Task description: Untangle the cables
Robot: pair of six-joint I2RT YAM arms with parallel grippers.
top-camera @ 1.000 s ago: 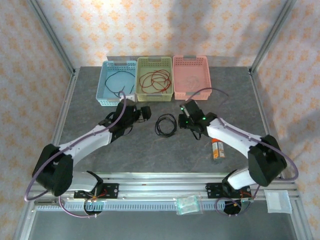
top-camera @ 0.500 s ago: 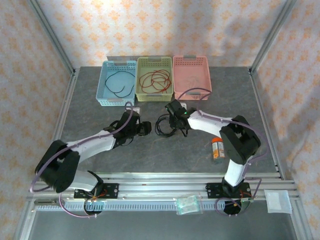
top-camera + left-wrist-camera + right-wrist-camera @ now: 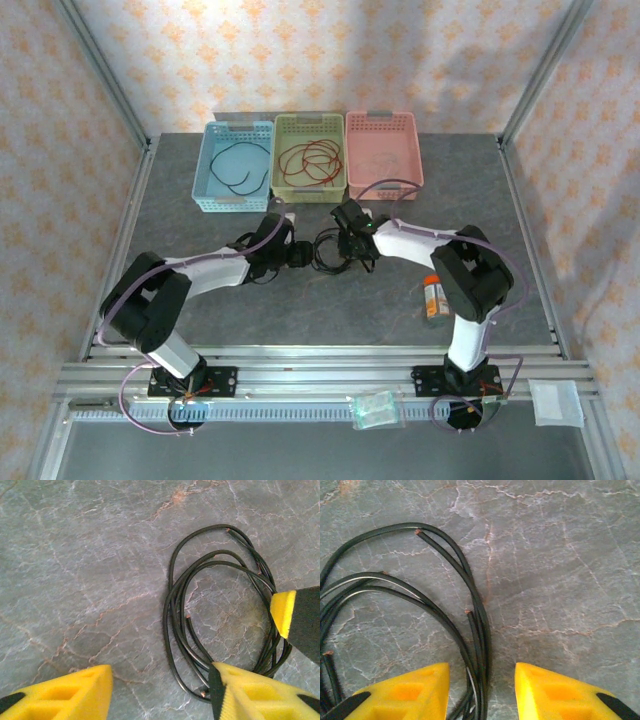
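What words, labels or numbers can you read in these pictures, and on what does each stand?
No text is legible.
Orange container: any print too small to read.
Clear packet at the near edge: blurred, unreadable.

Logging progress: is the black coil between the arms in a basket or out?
Out. The black coil lies looped flat on the grey table, with stone surface showing through its loops.
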